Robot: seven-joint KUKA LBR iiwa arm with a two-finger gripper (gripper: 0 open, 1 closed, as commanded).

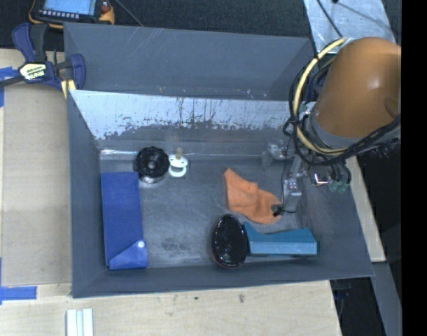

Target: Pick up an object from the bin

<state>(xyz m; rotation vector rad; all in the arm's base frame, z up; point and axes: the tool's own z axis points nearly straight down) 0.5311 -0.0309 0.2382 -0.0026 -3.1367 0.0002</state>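
While the jaws, grip unreadable, hang at its lower-right end, the orange cloth (247, 196) runs diagonally up-left.

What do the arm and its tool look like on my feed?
A rounded orange cover caps the wrist, with yellow and black cables looped beside it. The tool is slim grey metal with small dark fittings.

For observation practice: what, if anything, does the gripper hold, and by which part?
Cannot be told. The gripper is at the right edge of the orange cloth, but no grip shows.
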